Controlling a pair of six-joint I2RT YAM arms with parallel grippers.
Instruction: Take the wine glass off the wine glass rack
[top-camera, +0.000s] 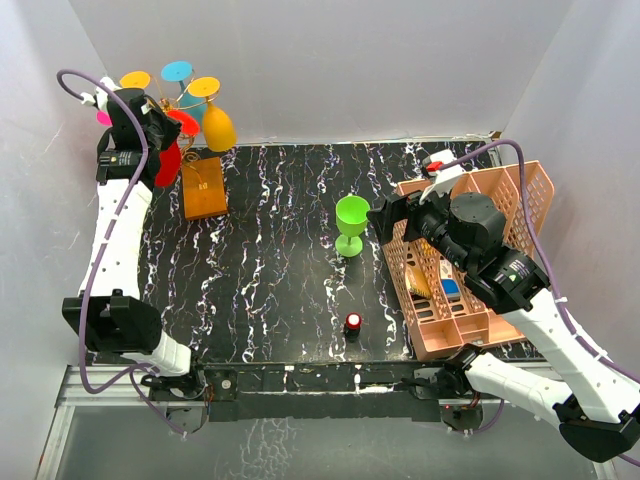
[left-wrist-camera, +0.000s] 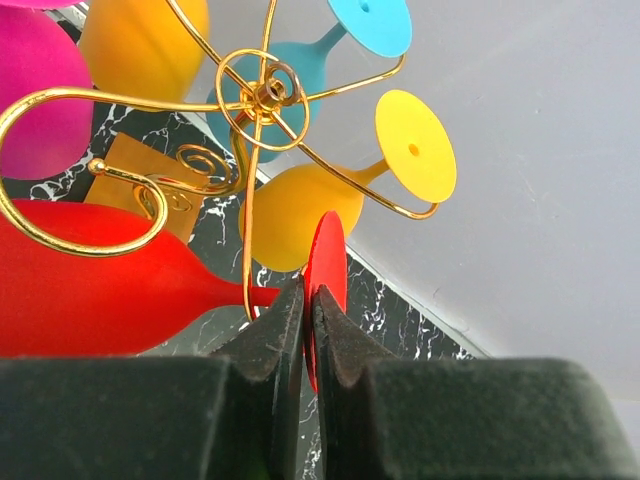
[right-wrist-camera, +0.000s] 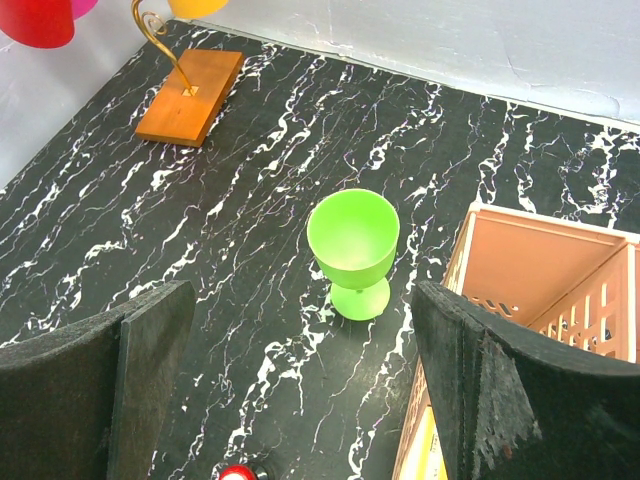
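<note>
Pinching the round foot of the red wine glass (left-wrist-camera: 100, 290), your left gripper (left-wrist-camera: 310, 292) sits with its two dark pads almost together. Only the thin red disc stands edge-on between them. The grip is on the rim of that foot, just below and to the right of the hub of the wine glass rack (left-wrist-camera: 265, 95).

The red glass hangs on the rack. It is opaque, matte and evenly coloured, and in your wrist view it lies close to horizontal. Its bowl stretches out to the left under one of the curled gold arms, and its short stem crosses a gold wire right in front of the pads. From above, it hangs on the rack's left side, beside the orange-brown base (top-camera: 203, 185) and not over it.

Around the same hub hang a yellow glass (left-wrist-camera: 300, 215), a cyan glass (left-wrist-camera: 235, 110), an orange glass (left-wrist-camera: 145, 40) and a magenta glass (left-wrist-camera: 35, 90), all with their feet pointing up.

Your right gripper (right-wrist-camera: 300, 300) is well to the right of the rack — jaws spread wide, clamped on nothing. A green glass (right-wrist-camera: 352, 235) stands upright on the black marbled table (top-camera: 270, 250) below the gap between its fingers, and the salmon-pink basket (right-wrist-camera: 540, 250) sits on the side of that glass farther from the rack.
</note>
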